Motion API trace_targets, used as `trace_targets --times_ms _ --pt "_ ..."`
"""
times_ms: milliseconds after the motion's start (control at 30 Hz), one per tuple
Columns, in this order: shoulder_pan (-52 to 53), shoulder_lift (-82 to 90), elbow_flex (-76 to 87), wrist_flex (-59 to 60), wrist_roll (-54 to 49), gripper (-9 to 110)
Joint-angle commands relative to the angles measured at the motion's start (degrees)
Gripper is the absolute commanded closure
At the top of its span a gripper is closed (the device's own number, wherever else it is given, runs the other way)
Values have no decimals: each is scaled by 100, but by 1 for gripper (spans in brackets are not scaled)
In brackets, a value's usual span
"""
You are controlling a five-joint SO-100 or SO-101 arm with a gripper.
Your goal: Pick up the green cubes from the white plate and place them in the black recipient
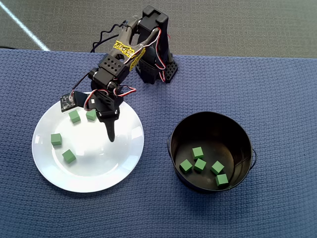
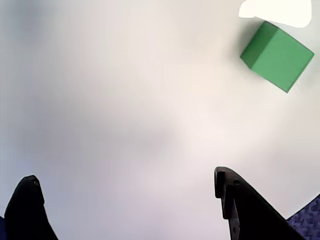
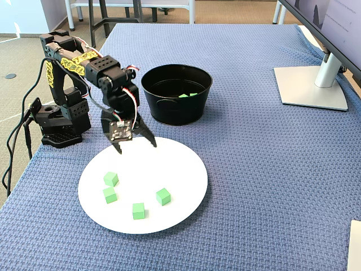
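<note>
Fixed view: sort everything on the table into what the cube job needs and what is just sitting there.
Job:
- green cubes, four on the white plate
- black pot, cubes inside
- tool, open above the plate

Just there:
- monitor stand
- blue tablecloth

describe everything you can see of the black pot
The black pot is round, with tall straight walls, a shiny dark inside and small handle lugs at the rim. It stands upright on the blue cloth, right of the white plate in the overhead view, apart from it. Five green cubes lie on its floor.
</note>
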Motion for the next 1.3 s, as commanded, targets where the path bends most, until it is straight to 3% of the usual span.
trace_targets --times_ms 0,333,600,1267 --pt "158 176 70 132 -158 64" --pt "853 668 721 -105 -105 66" --pt "1178 668 1046 -861 738 69" --pt "1538 -308 448 -1257 1151 71"
